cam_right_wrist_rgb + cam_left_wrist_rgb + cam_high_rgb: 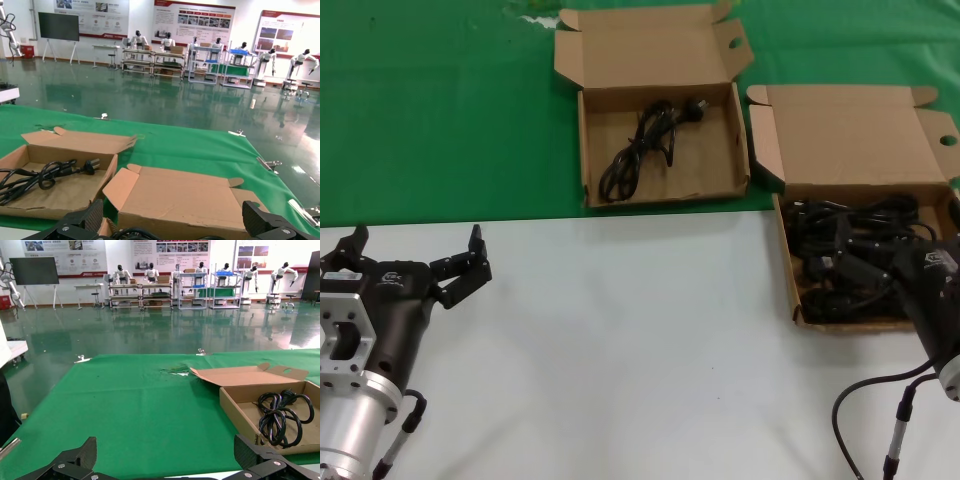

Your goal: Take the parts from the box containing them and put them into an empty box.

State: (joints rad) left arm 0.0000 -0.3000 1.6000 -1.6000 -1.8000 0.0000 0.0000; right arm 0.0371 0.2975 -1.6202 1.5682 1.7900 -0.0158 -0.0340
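Note:
The box containing the parts, with a broad flat lid (850,140), stands at the right and holds a pile of black power cords (850,225). My right gripper (860,265) is above it and the cords, jaws wide open. In the right wrist view (175,220) a bit of black cable (125,234) lies low between the fingers, with the lid (180,192) just beyond. The other box (665,193), with a narrower eared lid, stands at the back middle and holds one coiled cord (645,140). My left gripper (417,240) is open and empty over the white surface at the left.
The back box sits on a green cloth (440,110) that ends at a white tabletop (620,330). The left wrist view shows the back box (240,415) with its cord (280,412); the right wrist view shows them too (40,177). A hall with shelves lies beyond.

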